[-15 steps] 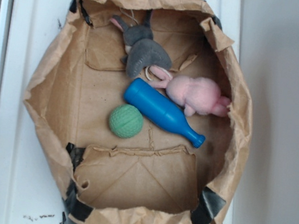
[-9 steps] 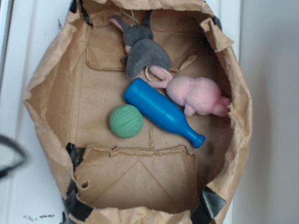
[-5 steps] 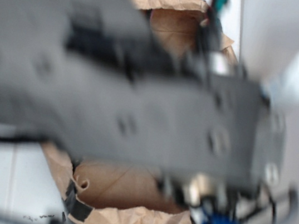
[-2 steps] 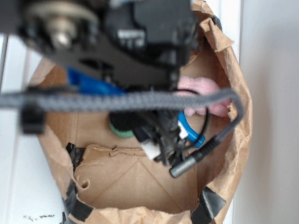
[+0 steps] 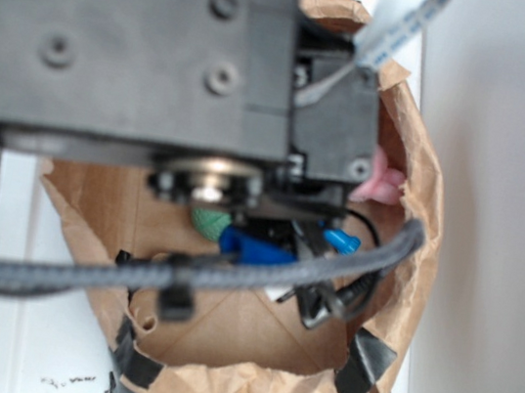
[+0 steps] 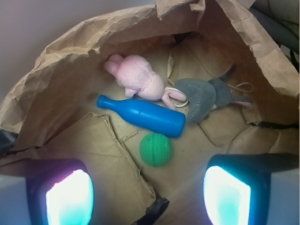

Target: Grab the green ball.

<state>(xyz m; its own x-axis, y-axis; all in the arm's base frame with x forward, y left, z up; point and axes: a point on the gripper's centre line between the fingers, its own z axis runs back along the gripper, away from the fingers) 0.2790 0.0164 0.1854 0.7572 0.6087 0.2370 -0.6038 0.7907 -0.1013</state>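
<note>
1. The paper bag (image 6: 70, 65) surrounds everything below the jaws.
2. The jaws are spread wide and empty, their fingers (image 6: 61, 194) at the wrist view's lower corners.
3. The bottle (image 6: 143, 115) lies just beyond the ball.
4. The ball (image 6: 156, 149) sits ahead, between the jaws, untouched.

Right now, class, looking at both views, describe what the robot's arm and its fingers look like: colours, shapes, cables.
The arm is a boxy black body with round screw heads and a metal hub underneath. A grey braided cable runs across below it, thinner black wires hang nearby, and a pale flat ribbon cable rises at the top. In the wrist view, the fingers are dark frames around glowing cyan pads, the other tinged pink.
</note>
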